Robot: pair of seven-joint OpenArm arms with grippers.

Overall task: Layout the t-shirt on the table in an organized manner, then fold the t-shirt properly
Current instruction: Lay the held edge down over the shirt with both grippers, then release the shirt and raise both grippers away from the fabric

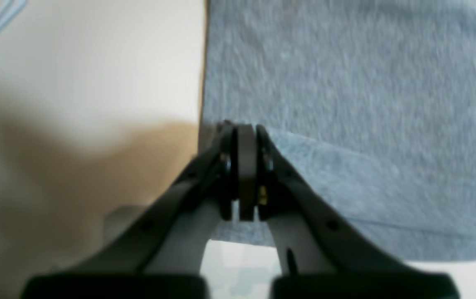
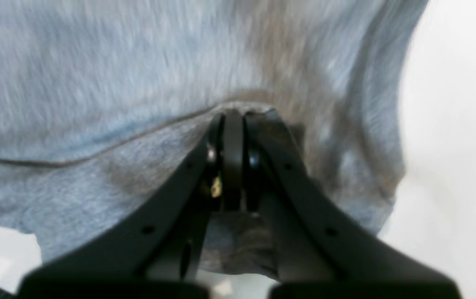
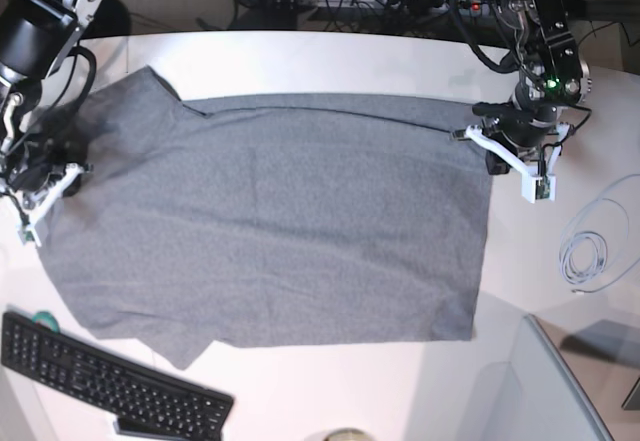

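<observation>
The heather-grey t-shirt [image 3: 290, 221] lies spread across the white table [image 3: 330, 66], its hem toward the base view's right and its sleeves toward the left. My left gripper [image 3: 492, 156] is shut on the shirt's upper right hem corner. In the left wrist view the fingertips of the left gripper [image 1: 244, 128] pinch the t-shirt [image 1: 346, 83] at its edge beside the bare table [image 1: 88, 83]. My right gripper [image 3: 58, 176] is shut on the fabric at the shirt's left side. In the right wrist view the t-shirt [image 2: 96, 62] bunches around the shut right gripper [image 2: 234, 114].
A black keyboard [image 3: 110, 386] sits at the front left, just below the shirt's lower sleeve. A coiled white cable [image 3: 585, 256] lies on the table at the right. A grey panel [image 3: 570, 391] fills the front right corner. Cables and a power strip lie beyond the far edge.
</observation>
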